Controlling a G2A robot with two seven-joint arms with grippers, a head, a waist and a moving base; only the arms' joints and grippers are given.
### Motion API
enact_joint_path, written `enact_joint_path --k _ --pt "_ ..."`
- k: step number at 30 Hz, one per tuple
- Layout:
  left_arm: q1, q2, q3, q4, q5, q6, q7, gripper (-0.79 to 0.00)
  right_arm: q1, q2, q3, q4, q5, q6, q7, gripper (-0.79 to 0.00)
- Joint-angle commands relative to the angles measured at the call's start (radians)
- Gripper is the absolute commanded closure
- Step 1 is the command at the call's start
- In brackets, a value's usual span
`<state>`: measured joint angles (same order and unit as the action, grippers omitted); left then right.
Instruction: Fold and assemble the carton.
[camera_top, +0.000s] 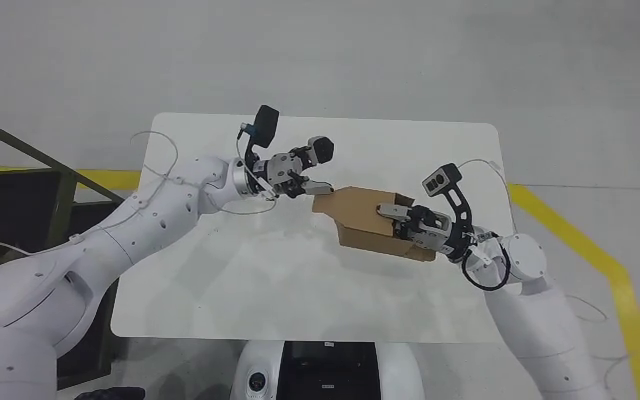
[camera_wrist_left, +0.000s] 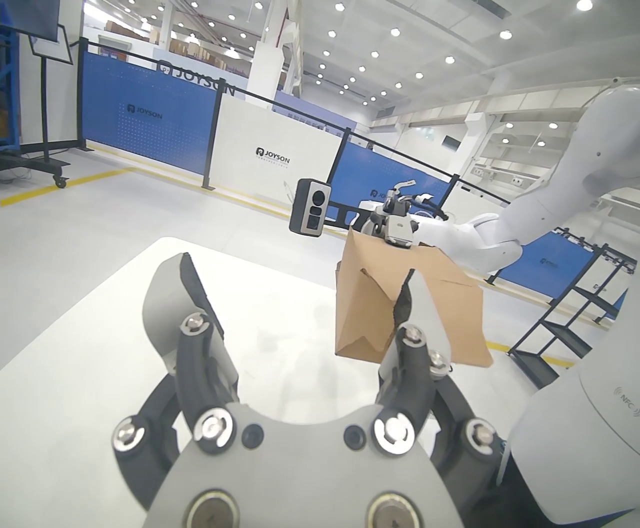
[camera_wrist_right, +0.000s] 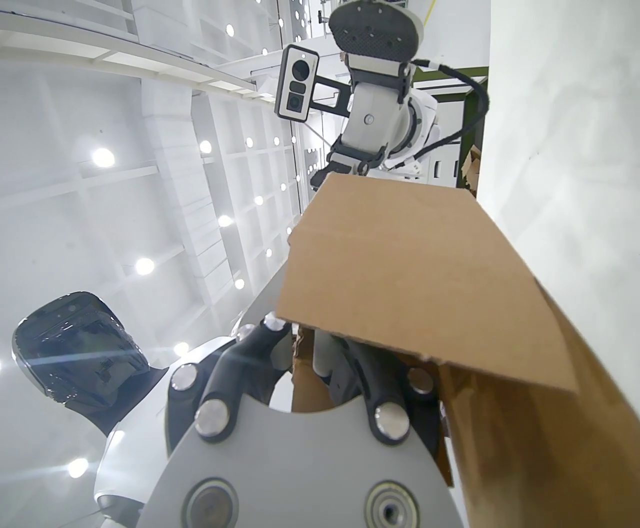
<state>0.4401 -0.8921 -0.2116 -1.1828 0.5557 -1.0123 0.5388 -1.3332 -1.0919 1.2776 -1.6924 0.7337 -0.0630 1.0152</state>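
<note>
Item one, left end effector (camera_top: 312, 188): fingers (camera_wrist_left: 182, 295) spread wide, nothing between them. Held above the table (camera_top: 200, 290), just beside the carton (camera_top: 372, 218) at the end facing the left arm. Overlapped the carton's edge with one fingertip in the left wrist view; contact not determinable.

Item two, right end effector (camera_top: 400, 215): pinched a wall of the carton at the end toward the right arm, with cardboard lodged between the finger links in the right wrist view. Fingertips hidden under a flap (camera_wrist_right: 410, 280). Noted also at the carton's upper edge in the left wrist view.

Item three, carton: brown cardboard, partly erected. Held right of the table's centre, between the two end effectors. Carried one broad flap spread flat over the right end effector; showed folded panels and a notched seam at the end facing the left end effector. Lifted off the table.

Item four, table: white, rounded at the corners. Stood on a pale grey floor (camera_top: 400, 60).

Item five, surroundings: yellow floor line (camera_top: 565, 228) beside the table on the right arm's side; blue fence panels (camera_wrist_left: 145, 120) and black rack (camera_wrist_left: 562, 332) beyond the table in the left wrist view.
</note>
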Motion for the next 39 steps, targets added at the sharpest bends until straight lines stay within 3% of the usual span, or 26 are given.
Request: enact_joint_path --k 1,11,27,39 --pt "0.003 0.009 -0.006 0.008 0.008 0.0 -0.003 -0.696 -0.002 0.001 0.004 -0.001 -0.001 0.002 0.002 0.0" --pt "0.034 0.035 -0.005 -0.019 -0.017 0.0 -0.04 -0.711 -0.005 0.001 0.004 -0.01 -0.006 0.003 0.005 0.0" --pt "0.032 0.013 -0.01 -0.029 -0.043 0.0 -0.072 -0.723 0.006 -0.001 -0.006 -0.015 -0.006 0.007 0.01 0.0" --pt "0.05 0.025 -0.045 -0.009 -0.006 0.0 -0.014 -0.727 0.022 -0.005 -0.021 -0.009 -0.001 0.009 0.012 0.0"
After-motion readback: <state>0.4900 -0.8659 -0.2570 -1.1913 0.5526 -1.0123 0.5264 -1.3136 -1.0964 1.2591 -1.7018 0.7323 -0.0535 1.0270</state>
